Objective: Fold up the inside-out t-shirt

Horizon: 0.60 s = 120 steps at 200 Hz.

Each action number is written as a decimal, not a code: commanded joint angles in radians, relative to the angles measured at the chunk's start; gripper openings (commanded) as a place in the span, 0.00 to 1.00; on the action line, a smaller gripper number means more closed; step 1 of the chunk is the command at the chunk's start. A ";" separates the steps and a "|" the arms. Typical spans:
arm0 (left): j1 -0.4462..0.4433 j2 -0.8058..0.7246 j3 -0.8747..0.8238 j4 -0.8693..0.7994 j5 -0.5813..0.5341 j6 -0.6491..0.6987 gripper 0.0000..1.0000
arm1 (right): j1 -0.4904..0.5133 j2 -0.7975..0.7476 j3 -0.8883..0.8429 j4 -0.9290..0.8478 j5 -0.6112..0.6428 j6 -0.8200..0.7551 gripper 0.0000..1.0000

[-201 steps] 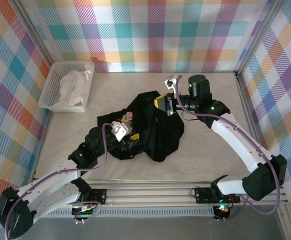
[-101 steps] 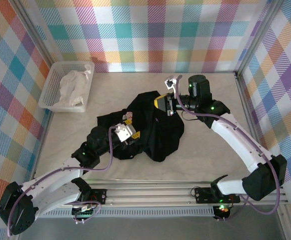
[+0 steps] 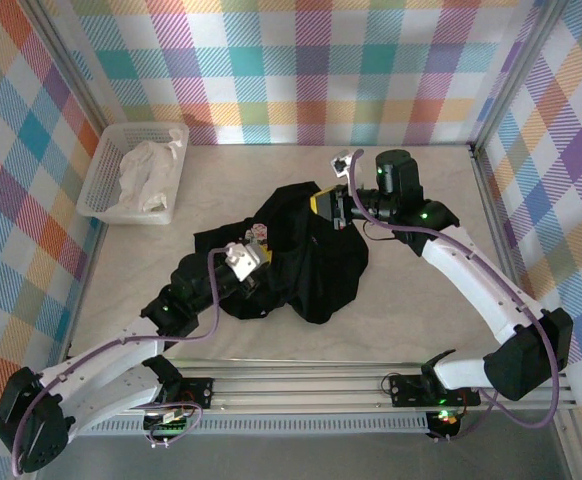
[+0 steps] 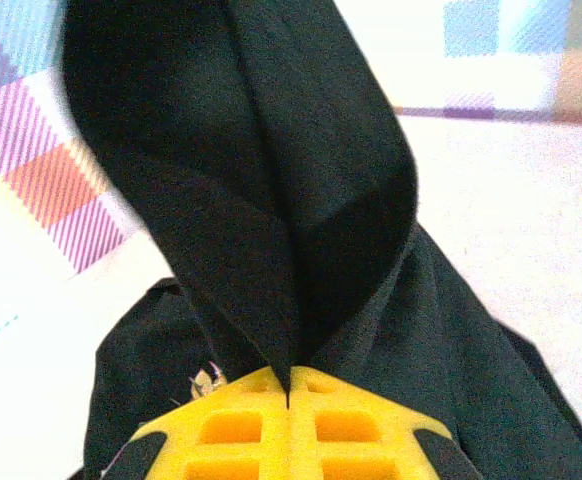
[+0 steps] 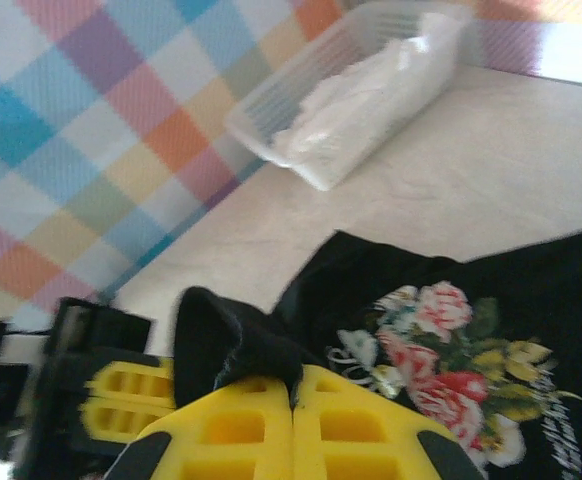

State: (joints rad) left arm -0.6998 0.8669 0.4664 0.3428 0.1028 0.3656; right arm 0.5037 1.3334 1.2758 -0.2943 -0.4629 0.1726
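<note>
Beige tabletop, crumpled black t-shirt

top: high above near side, facing down, far | left wrist: close on t-shirt | right wrist: close, toward basket | shared: t-shirt, basket

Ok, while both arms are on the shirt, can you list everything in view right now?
black fabric t-shirt: one, black, crumpled mid-table between the arms
floral print: one, red, white and yellow, on the t-shirt
white plastic basket: one, white, far left corner of the table
crumpled white cloth: one, white, inside the basket
beige table top: one, beige, under everything
plaid walls: multicoloured, around the table
metal rail: one, silver, near edge, carrying the arm bases
left gripper: one, yellow fingers, shut on a t-shirt fold
right gripper: one, yellow fingers, shut on the t-shirt's far edge
</note>
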 commanded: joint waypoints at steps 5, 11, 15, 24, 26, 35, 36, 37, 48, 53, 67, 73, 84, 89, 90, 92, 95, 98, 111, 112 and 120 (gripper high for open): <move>0.006 -0.090 0.068 -0.056 -0.174 -0.370 0.00 | 0.033 -0.017 0.020 -0.044 0.345 0.011 0.00; 0.015 -0.105 0.101 -0.130 -0.219 -0.455 0.00 | 0.056 -0.016 0.013 -0.036 0.395 0.004 0.01; 0.023 -0.114 0.127 -0.179 -0.238 -0.514 0.00 | 0.069 -0.012 0.011 -0.033 0.425 -0.001 0.03; 0.048 -0.125 0.183 -0.305 -0.248 -0.608 0.00 | 0.104 0.005 0.016 -0.031 0.473 -0.015 0.09; 0.054 -0.126 0.194 -0.324 -0.250 -0.626 0.00 | 0.111 0.011 0.018 -0.031 0.477 -0.018 0.10; 0.085 -0.129 0.244 -0.438 -0.254 -0.696 0.00 | 0.131 0.041 0.036 -0.049 0.475 -0.030 0.16; 0.089 -0.129 0.248 -0.449 -0.254 -0.702 0.00 | 0.132 0.045 0.039 -0.053 0.472 -0.031 0.16; 0.093 -0.129 0.254 -0.459 -0.253 -0.708 0.00 | 0.133 0.048 0.041 -0.056 0.470 -0.031 0.17; 0.143 -0.134 0.294 -0.549 -0.242 -0.758 0.00 | 0.134 0.088 0.074 -0.120 0.448 -0.039 0.26; 0.168 -0.139 0.308 -0.576 -0.227 -0.769 0.00 | 0.134 0.098 0.081 -0.149 0.453 -0.046 0.29; 0.229 -0.146 0.333 -0.629 -0.190 -0.786 0.00 | 0.131 0.094 0.055 -0.203 0.498 -0.067 0.38; 0.249 -0.145 0.342 -0.659 -0.178 -0.787 0.00 | 0.129 0.081 0.028 -0.209 0.521 -0.070 0.42; 0.280 -0.142 0.357 -0.681 -0.165 -0.785 0.00 | 0.107 0.051 -0.034 -0.215 0.541 -0.062 0.46; 0.290 -0.141 0.363 -0.688 -0.162 -0.785 0.00 | 0.092 0.043 -0.061 -0.216 0.549 -0.053 0.47; 0.292 -0.139 0.363 -0.690 -0.162 -0.784 0.00 | 0.089 0.041 -0.068 -0.215 0.550 -0.051 0.48; 0.296 -0.139 0.366 -0.693 -0.162 -0.784 0.00 | 0.083 0.039 -0.078 -0.214 0.554 -0.049 0.48; 0.301 -0.135 0.371 -0.697 -0.160 -0.784 0.00 | 0.074 0.038 -0.093 -0.213 0.559 -0.043 0.49; 0.306 -0.134 0.374 -0.700 -0.160 -0.783 0.00 | 0.064 0.039 -0.104 -0.214 0.564 -0.039 0.50; 0.322 -0.121 0.390 -0.714 -0.157 -0.777 0.00 | 0.028 0.074 -0.132 -0.222 0.568 -0.014 0.54; 0.322 -0.121 0.392 -0.715 -0.157 -0.776 0.00 | 0.025 0.078 -0.133 -0.223 0.567 -0.013 0.54; 0.330 -0.113 0.403 -0.723 -0.157 -0.771 0.00 | 0.015 0.120 -0.130 -0.231 0.565 -0.003 0.54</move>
State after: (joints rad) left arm -0.4011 0.7422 0.8196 -0.3008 -0.0750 -0.3790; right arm 0.5625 1.4002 1.1728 -0.4732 0.0532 0.1352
